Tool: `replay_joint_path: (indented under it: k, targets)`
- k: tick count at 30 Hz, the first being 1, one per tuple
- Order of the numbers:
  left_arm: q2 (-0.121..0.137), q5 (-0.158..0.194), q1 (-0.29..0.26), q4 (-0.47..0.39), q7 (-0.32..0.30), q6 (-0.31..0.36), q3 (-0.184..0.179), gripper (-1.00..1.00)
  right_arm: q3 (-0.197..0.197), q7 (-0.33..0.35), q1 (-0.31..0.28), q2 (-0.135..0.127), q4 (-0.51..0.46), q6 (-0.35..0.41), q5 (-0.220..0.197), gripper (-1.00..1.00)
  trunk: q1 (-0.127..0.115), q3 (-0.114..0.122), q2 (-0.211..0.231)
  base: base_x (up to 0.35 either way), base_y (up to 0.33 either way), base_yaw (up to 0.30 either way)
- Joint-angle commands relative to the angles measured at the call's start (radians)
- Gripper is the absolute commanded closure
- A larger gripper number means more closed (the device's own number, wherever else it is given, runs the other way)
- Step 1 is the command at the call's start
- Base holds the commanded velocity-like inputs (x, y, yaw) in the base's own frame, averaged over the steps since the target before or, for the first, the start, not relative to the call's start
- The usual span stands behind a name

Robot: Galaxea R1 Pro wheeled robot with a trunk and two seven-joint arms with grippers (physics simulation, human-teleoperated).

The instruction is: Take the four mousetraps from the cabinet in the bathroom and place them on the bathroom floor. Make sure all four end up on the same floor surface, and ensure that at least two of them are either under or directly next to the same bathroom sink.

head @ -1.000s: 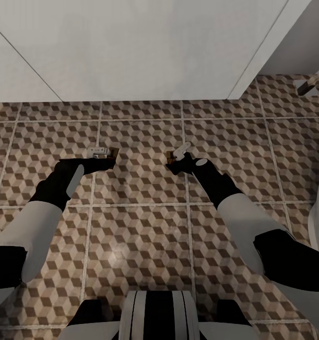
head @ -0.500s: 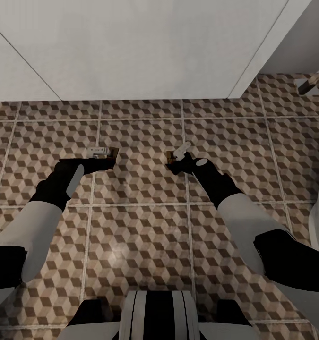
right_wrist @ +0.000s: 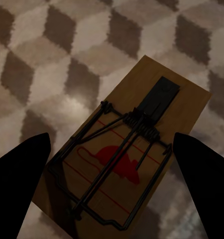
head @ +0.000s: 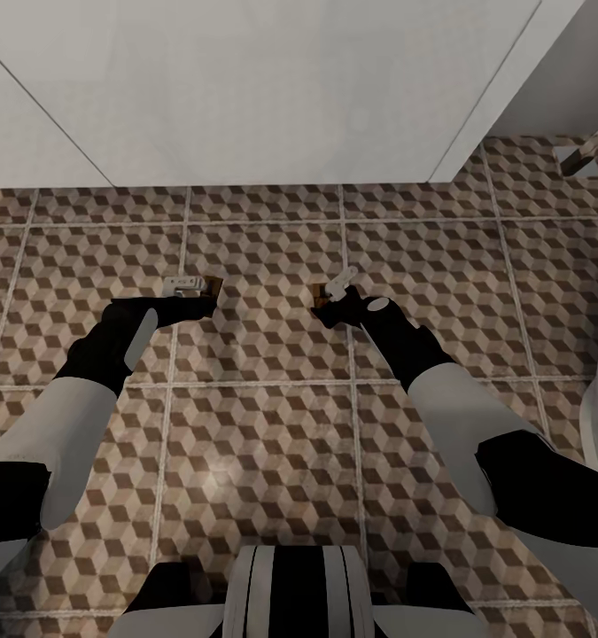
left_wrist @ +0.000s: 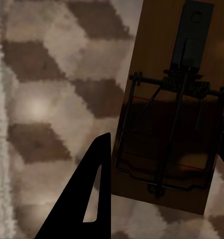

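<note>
Held above the bathroom floor (head: 263,425), two mousetraps, one in each gripper.

Item one: left mousetrap (left_wrist: 174,104), wooden board with wire spring, held between the fingers (left_wrist: 87,199) of the left gripper (head: 192,291); the dark fingers are at both edges of the board, so I judge the trap still held.

Item two: right mousetrap (right_wrist: 129,154), red mouse print uppermost, centred between the fingers (right_wrist: 20,174) of the right gripper (head: 330,297), both gripping the board by its sides.

Setting: white vanity front (head: 272,89) of the sink near, ahead of both traps.

Handling note: I would lower each arm straight down, fingers kept still, so no finger shifts a board or trips its spring.
</note>
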Motion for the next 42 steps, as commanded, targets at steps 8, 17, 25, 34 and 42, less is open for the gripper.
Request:
replay_joint_path:
  k: [8, 17, 25, 34, 42]
  targets:
    - [0.001, 0.008, 0.000, -0.001, 0.006, 0.005, -0.004, 1.00, -0.001, 0.004, 0.000, 0.000, -0.002, 0.004, 0.012, 1.00, 0.003, -0.001, -0.002, 0.000, 0.000, 0.000]
    - [0.001, 0.008, 0.000, -0.001, 0.006, 0.005, -0.004, 1.00, -0.001, 0.003, 0.000, 0.000, -0.002, 0.004, 0.012, 1.00, 0.008, -0.001, -0.004, 0.000, 0.000, 0.000]
    - [0.001, 0.008, 0.000, -0.001, 0.006, 0.005, -0.004, 1.00, -0.001, 0.003, 0.000, 0.000, -0.002, 0.004, 0.012, 1.00, 0.011, -0.001, -0.006, 0.000, 0.000, 0.000]
    - [0.001, 0.008, 0.000, -0.002, 0.006, 0.005, -0.004, 1.00, -0.001, 0.003, 0.000, 0.000, -0.002, 0.004, 0.012, 1.00, 0.015, -0.001, -0.008, 0.000, 0.000, 0.000]
    - [0.001, 0.008, 0.000, -0.003, 0.006, 0.005, -0.003, 1.00, -0.001, 0.003, 0.000, 0.000, -0.002, 0.004, 0.012, 1.00, 0.019, -0.001, -0.010, 0.000, 0.000, 0.000]
